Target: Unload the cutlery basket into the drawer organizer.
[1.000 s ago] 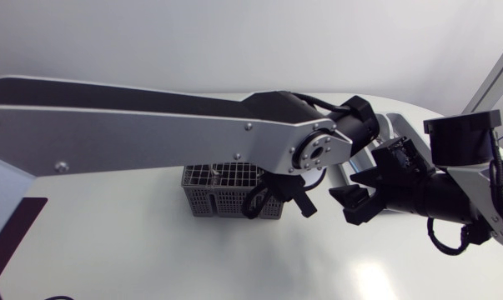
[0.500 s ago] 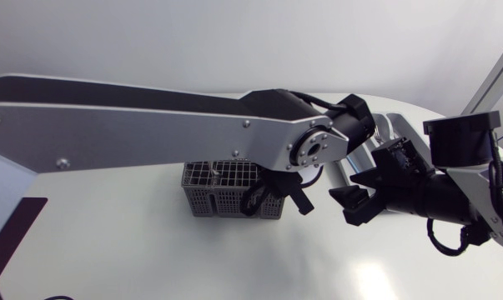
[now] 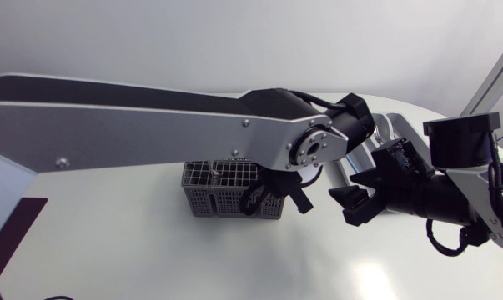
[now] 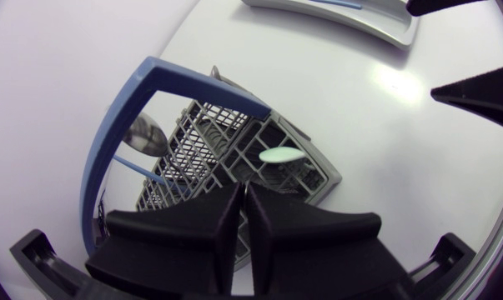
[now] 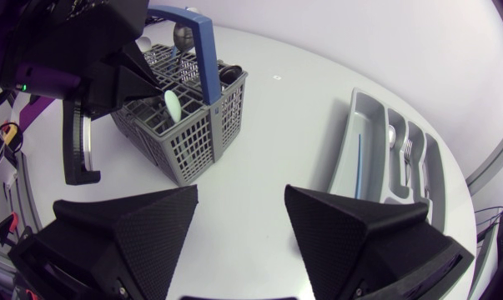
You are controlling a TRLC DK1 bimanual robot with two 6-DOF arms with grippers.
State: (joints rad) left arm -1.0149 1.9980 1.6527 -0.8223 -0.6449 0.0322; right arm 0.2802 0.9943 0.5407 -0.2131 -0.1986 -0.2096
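The grey mesh cutlery basket (image 3: 226, 193) with a blue arched handle (image 5: 203, 46) stands mid-table. Out of it stick a pale green spoon (image 4: 280, 154), a silver spoon (image 4: 147, 137) and a blue-handled piece (image 4: 147, 175). My left gripper (image 3: 276, 193) hangs over the basket's right end, fingers pressed shut, tips right beside the green spoon (image 5: 174, 107); whether anything is pinched between them I cannot tell. My right gripper (image 3: 359, 200) hovers open and empty between the basket and the grey drawer organizer (image 5: 361, 125), which holds a fork (image 5: 405, 154) and a blue-handled piece (image 5: 357, 171).
My left arm's long silver link (image 3: 151, 129) spans the table above the basket and hides its back. The organizer (image 3: 399, 127) lies at the far right near the table's rounded edge, partly behind my right arm. Bare white tabletop (image 3: 151, 258) lies in front of the basket.
The left gripper's fingers have closed together over the basket's right end, and that wrist has shifted slightly. The right arm has stayed put.
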